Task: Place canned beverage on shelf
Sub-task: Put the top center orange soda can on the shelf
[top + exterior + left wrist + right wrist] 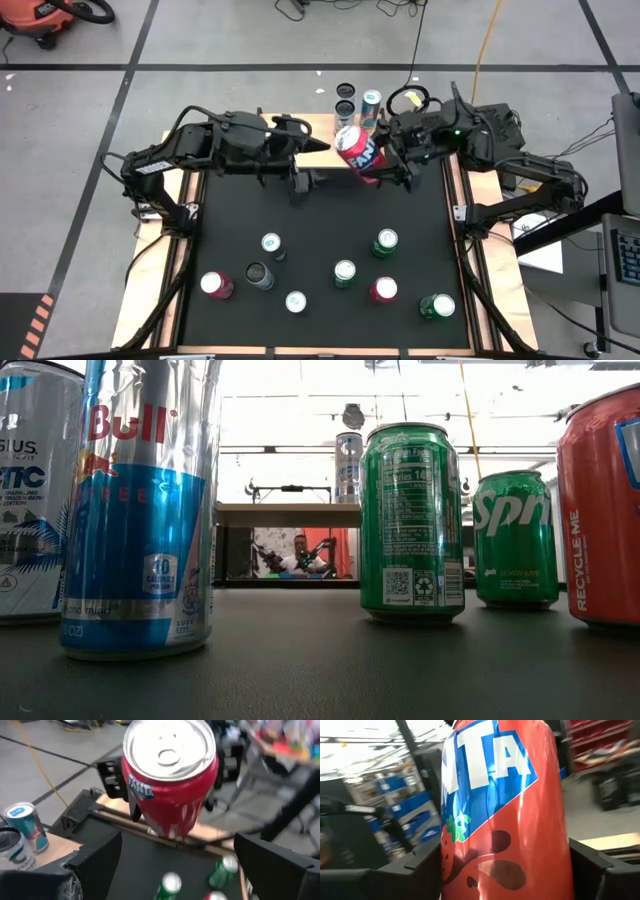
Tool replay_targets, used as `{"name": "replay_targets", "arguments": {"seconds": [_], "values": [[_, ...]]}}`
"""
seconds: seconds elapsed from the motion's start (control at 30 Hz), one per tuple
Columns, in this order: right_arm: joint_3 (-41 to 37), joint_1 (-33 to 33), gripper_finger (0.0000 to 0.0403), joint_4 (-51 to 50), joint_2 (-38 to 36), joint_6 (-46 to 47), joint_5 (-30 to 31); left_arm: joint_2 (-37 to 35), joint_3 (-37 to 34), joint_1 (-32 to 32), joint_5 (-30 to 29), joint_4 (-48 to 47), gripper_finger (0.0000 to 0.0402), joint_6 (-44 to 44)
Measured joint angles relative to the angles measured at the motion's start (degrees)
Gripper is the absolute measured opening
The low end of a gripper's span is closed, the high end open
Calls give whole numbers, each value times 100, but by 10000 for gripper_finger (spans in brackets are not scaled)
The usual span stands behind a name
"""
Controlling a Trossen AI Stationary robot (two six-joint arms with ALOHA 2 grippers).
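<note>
Right wrist view puts you right on it: right gripper (385,165) is clamped on a red Fanta can (502,815), glossy aluminium w/ blue logo panel & strawberry print, dark fingers (600,865) either side. High view shows that can tilted, held above the shelf (325,135), a light-wood board at the table's far edge. Left gripper (298,185) hangs just beside, jaws wide, nothing in them; its wrist view faces the can's silver lid. Three cans (358,100) stand on the shelf's far part. On the matte black table (320,230) more cans stand upright. Low view only: Red Bull can (140,510), green Sprite cans (412,520) up close.
</note>
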Motion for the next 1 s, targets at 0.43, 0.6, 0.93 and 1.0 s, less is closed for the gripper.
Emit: {"name": "replay_targets", "arguments": {"seconds": [0.43, 0.6, 0.93, 1.0], "values": [[0, 0, 286, 176, -369, -860, 1586, 0, 0, 43, -1389, 1800, 382, -433], [0, 0, 286, 614, -416, -1083, 1725, 1, 4, 230, -1515, 2287, 382, -670], [0, 79, 286, 834, -407, -1450, 2280, 31, 4, 313, -1536, 2933, 382, 122], [0, 133, 286, 869, -394, -1607, 2384, 40, 4, 305, -1505, 2947, 382, 256]]}}
